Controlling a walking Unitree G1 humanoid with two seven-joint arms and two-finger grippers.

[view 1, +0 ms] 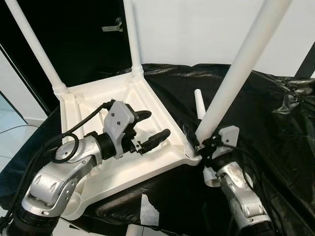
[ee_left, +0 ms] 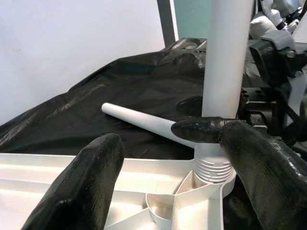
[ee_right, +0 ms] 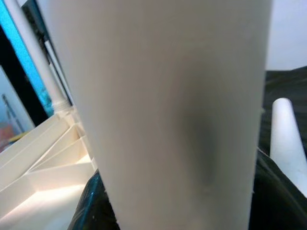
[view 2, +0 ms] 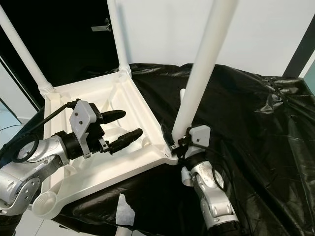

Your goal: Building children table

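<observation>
A white plastic tabletop [view 1: 133, 123] is seen upside down on black sheeting [view 1: 256, 123], three legs [view 1: 241, 69] standing in its corners and a loose leg [view 1: 200, 104] lying just beside it. The left gripper [view 1: 147, 129] is held open over the ribbed underside, while the right gripper [view 1: 203, 145] is closed on the nearest leg's base. A white wall [view 1: 197, 29] and dark doorway [view 1: 74, 39] are seen behind.

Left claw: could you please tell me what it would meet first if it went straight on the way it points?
Probably the upright leg screwed into the near corner of the tabletop, where the right claw grips; the left claw is open.
</observation>
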